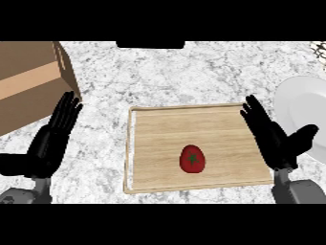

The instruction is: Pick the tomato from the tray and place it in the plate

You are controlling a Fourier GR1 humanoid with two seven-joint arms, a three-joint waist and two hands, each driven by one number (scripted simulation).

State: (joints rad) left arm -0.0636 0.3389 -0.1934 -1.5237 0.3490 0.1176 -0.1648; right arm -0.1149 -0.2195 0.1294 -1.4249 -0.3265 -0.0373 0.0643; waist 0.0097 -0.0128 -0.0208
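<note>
The right hand point(277, 142) is released, fingers straight and thumb splayed toward the plate, over the right edge of the tray point(158, 134); it holds nothing; the left hand point(47, 146) is likewise released, fingers straight, over the counter point(193, 72) left of the tray. The tomato point(192, 159) is red, egg-shaped in this view, with a small green stem mark on top; it lies on the wooden tray, near its centre, apart from both hands. The white plate point(313, 110) sits just right of the tray; nothing lies on its visible part. A brown cardboard box point(17, 81) stands at the far left.
</note>
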